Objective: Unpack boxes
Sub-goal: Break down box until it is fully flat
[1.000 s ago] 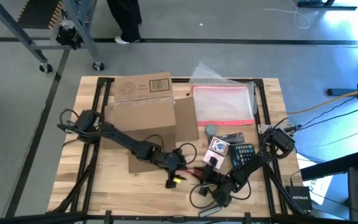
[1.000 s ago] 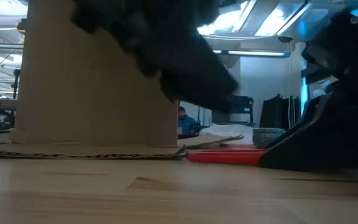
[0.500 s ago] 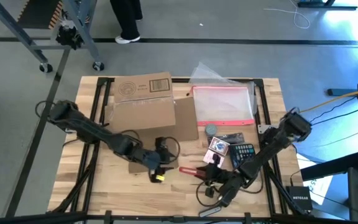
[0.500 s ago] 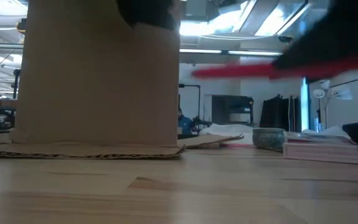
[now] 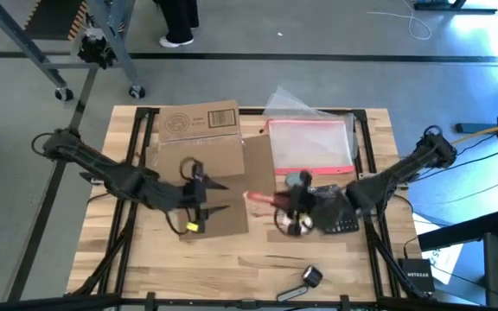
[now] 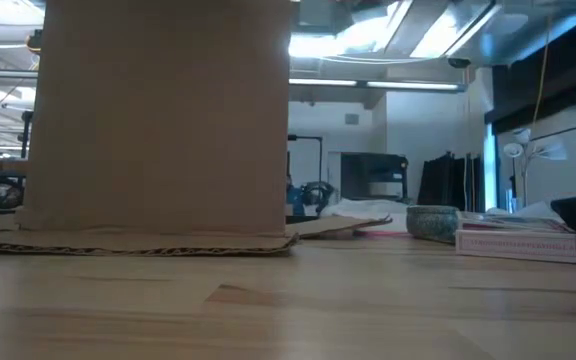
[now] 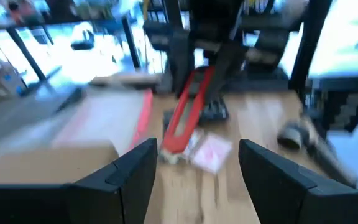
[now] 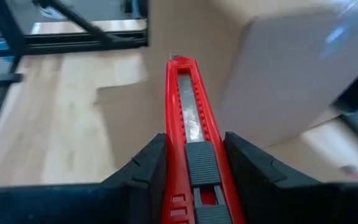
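Having lifted off the near table edge and swung in toward the plain brown corrugated cardboard box [image 5: 201,151] standing at table centre-left, now hovering beside it. Clamping the red plastic utility knife [image 8: 191,134] in the right gripper [image 5: 294,200], blade aimed boxward, probably for slitting; keeping the left gripper [image 5: 204,197] partly open, empty. Showing blade only at the right wrist; catching neither arm down low.

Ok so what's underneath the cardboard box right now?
The cardboard box stands on a flat sheet of cardboard, possibly its own flap, lying on the wooden table. The sheet's edge pokes out along the base; anything beneath the box itself is covered.
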`<move>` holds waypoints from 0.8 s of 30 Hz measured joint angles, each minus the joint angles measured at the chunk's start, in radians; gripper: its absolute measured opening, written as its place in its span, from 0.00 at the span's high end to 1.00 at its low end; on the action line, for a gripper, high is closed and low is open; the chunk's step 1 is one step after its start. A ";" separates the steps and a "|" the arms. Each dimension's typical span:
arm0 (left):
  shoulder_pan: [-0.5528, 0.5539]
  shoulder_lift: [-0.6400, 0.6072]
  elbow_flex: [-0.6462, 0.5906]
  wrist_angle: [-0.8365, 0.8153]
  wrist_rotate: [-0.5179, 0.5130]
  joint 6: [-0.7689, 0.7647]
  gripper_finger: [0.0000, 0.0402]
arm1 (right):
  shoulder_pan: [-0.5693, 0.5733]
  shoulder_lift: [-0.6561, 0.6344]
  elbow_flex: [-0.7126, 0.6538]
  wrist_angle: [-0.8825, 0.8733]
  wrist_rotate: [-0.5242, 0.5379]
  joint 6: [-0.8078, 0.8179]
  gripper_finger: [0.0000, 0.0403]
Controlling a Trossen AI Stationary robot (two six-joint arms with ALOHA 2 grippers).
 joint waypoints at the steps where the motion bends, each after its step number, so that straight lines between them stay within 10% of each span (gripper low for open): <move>1: 0.006 -0.015 0.015 0.013 0.000 0.022 0.45 | -0.025 -0.015 0.036 -0.048 -0.008 -0.034 0.67; 10: 0.158 -0.057 0.067 -0.224 0.001 -0.034 0.45 | -0.351 -0.052 0.318 -0.372 -0.068 -0.392 0.67; 24: 0.174 -0.007 0.075 -0.515 0.020 -0.145 0.45 | -0.819 -0.049 0.251 -0.248 -0.739 -0.635 0.67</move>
